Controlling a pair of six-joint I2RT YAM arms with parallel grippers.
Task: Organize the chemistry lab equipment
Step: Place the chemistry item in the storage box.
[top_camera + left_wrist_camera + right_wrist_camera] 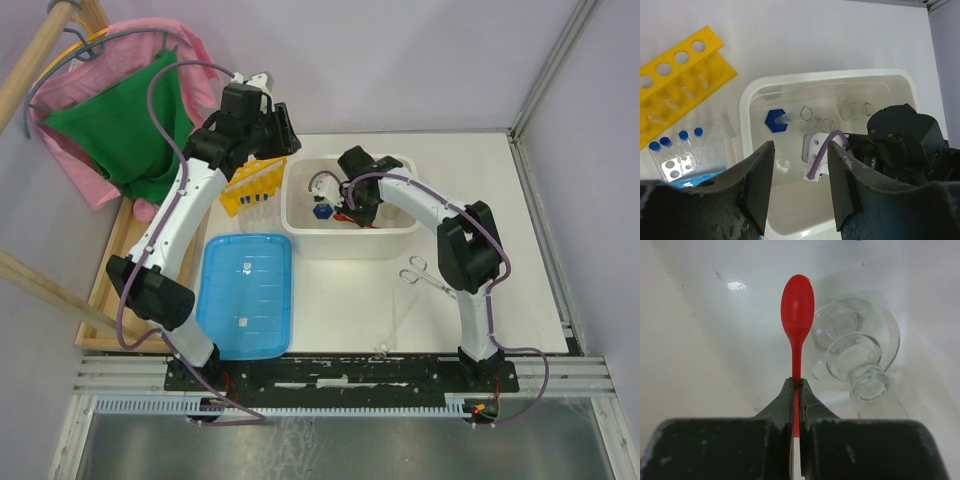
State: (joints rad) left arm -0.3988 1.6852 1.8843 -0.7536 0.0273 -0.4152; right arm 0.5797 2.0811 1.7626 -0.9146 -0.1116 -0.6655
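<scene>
Lifting the red-tipped rod [797, 305] out of the white tub [350, 243] needs a straight rise: our right gripper [797, 384] is clenched on its stem, and a glass flask [855, 347] lies just beside it, at 3 o'clock. In the left wrist view we see our left gripper [800, 150] released and empty, with the yellow rack [670, 95] at 10 o'clock.
</scene>
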